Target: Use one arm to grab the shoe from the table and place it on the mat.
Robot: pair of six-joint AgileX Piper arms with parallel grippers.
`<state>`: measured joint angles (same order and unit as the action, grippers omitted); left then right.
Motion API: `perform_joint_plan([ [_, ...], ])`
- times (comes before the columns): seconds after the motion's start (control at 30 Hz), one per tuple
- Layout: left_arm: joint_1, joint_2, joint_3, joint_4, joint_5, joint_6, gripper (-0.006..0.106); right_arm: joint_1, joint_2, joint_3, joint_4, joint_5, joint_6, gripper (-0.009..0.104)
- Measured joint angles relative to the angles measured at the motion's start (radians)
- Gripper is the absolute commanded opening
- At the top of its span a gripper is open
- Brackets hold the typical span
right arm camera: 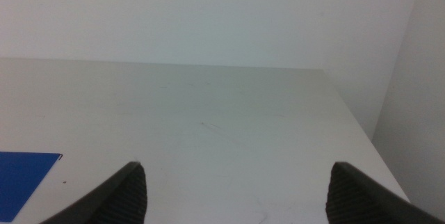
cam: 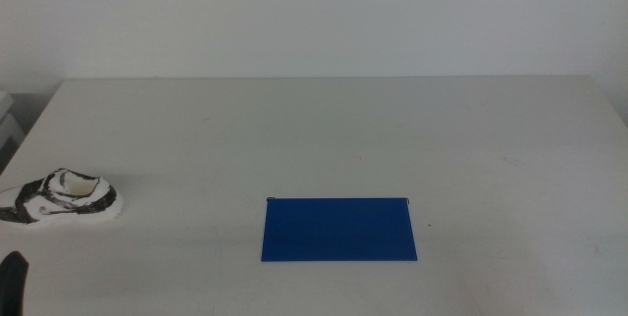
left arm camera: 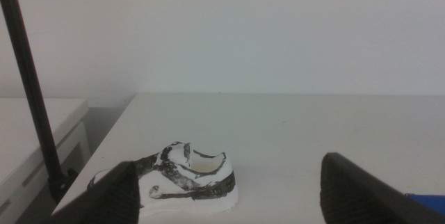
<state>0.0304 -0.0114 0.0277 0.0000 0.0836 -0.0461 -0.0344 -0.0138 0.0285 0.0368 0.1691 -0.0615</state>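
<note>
Nearby, a black pole (left arm camera: pixel 31 92) is seen beyond the table's (cam: pixel 324 139) left edge; the shoe (cam: pixel 61 198) lies ahead of the left gripper's (left arm camera: pixel 229 196) spread jaws, untouched.

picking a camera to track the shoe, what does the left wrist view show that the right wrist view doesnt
Of the two wrist views, only the left shows the shoe, lying on its sole near the table's edge, plus a black pole and a white cabinet beside the table; the left gripper is open. Of the two, only the right shows the table's opposite edge and the open right gripper. Both show the tabletop, the white wall and a corner of the blue mat.
</note>
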Motion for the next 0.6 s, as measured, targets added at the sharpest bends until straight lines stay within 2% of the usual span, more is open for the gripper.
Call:
perform_joint_plan([
  [0.17,0.000,0.082,-0.107,0.000,0.056,0.001,0.086,0.000,0.000,0.000,0.000,0.000,0.000,0.066],
  [0.6,0.000,0.600,-0.730,0.024,0.454,0.021,0.086,0.000,0.000,0.000,0.000,0.000,0.000,0.066],
])
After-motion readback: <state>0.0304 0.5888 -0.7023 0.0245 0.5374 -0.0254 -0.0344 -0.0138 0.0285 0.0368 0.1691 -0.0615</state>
